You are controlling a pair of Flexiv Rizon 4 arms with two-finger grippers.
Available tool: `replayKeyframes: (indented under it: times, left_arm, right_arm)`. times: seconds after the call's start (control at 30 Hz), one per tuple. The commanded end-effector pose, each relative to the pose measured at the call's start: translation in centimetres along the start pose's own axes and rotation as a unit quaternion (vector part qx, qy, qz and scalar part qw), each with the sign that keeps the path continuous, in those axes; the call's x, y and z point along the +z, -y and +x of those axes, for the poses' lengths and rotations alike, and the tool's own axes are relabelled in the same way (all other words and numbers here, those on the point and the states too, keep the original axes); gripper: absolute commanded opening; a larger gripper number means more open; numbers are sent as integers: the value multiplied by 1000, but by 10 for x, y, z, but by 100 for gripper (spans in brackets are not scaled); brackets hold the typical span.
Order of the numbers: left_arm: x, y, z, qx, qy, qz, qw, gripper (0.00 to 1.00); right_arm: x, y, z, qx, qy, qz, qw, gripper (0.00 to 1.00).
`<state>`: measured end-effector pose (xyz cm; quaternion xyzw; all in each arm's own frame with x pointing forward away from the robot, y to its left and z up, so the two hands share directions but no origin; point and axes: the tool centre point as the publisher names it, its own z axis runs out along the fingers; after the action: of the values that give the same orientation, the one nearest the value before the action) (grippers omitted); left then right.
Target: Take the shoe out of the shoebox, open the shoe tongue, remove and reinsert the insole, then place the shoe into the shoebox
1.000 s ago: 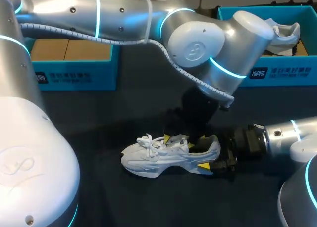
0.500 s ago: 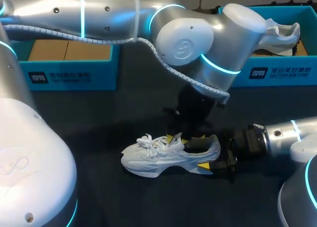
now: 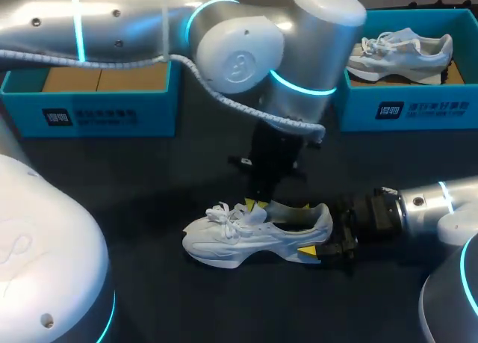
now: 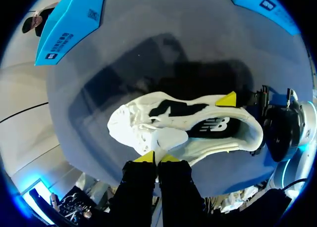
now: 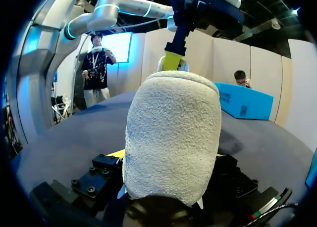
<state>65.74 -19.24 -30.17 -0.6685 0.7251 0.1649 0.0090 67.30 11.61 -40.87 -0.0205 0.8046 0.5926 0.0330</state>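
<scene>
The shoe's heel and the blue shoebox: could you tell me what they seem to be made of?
The shoe heel looks like off-white terry-like fabric, matte: its surface is nubbly. The shoebox is probably cardboard: smooth blue outside, plain brown flaps inside.

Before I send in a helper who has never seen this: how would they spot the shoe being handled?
On the dark table, look in front of the two blue boxes. A white shoe stands there on its sole, heel clamped by the right end effector, the left end effector at its tongue. The other shoe sits inside the right box; this one is outside.
</scene>
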Motion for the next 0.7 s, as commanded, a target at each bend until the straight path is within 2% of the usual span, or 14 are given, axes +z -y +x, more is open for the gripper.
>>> replayKeyframes:
  times: [0.03,0.07,0.1,0.13,0.2,0.33,0.7]
  left_arm:
    - [0,-11,-32,-8,-171,40,984,0]
    - [0,-11,-32,-8,-171,40,984,0]
    - [2,-12,-41,-3,-211,48,976,0]
    - [3,-11,-44,-6,-225,62,972,0]
    - [5,-10,-50,-3,-251,54,967,0]
    - [13,-5,-65,0,-299,72,952,0]
    - [41,3,-82,-6,-329,62,942,0]
  right_arm:
    - [2,0,2,0,0,3,1000,0]
    - [2,0,2,0,0,3,1000,0]
    - [2,0,2,0,0,3,1000,0]
    - [2,0,2,0,0,3,1000,0]
    - [2,0,2,0,0,3,1000,0]
    - [2,0,2,0,0,3,1000,0]
    - [2,0,2,0,0,3,1000,0]
